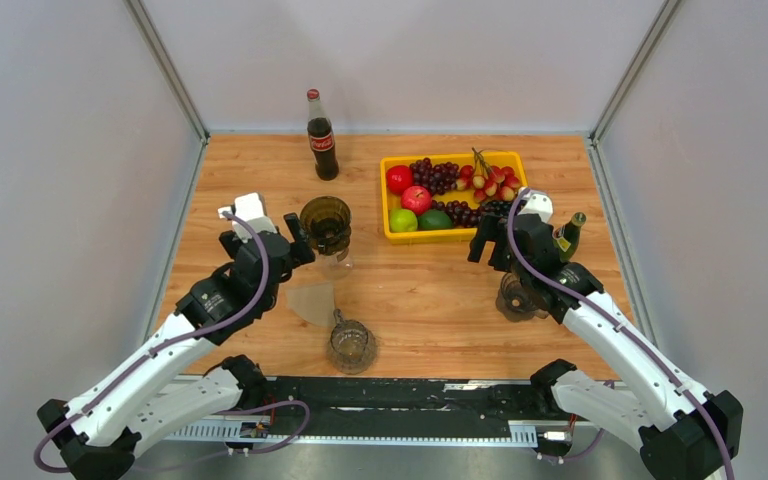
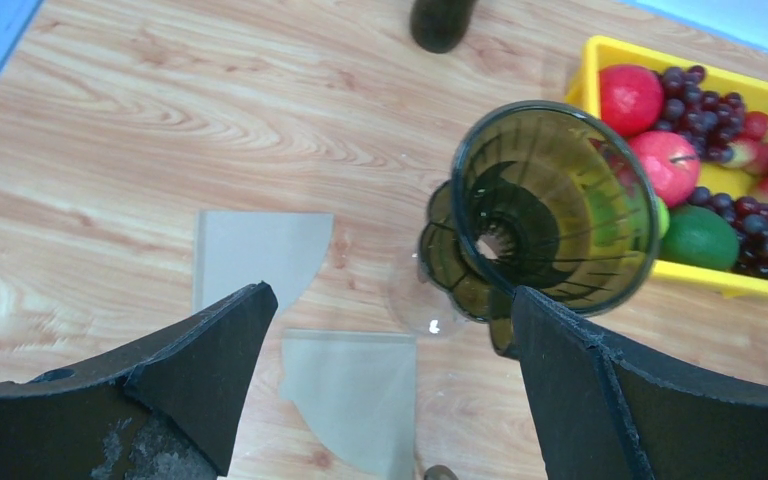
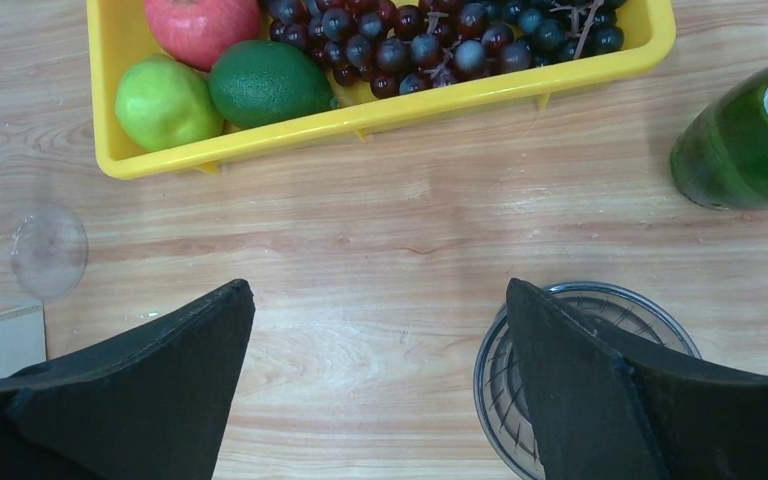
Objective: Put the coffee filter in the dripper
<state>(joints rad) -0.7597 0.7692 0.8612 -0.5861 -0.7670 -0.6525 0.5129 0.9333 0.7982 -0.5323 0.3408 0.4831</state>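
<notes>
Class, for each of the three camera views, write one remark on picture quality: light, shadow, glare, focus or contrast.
Top view: soft, even light, with only faint shadows on the table. Left wrist view: the dark dripper is sharp, while a coffee filter looks pale and low in contrast. Right wrist view: the fruit tray is crisp, and the clear glass piece barely shows against the wood.

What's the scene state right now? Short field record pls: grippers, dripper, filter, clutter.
left gripper: open, empty, next to the dripper
right gripper: open, empty, near a clear glass vessel
dripper: dark green, upright, no filter inside
filters: two paper pieces flat on the table, second one nearer the gripper
clutter: yellow tray of fruit, green bottle, cola bottle
task: not done
</notes>
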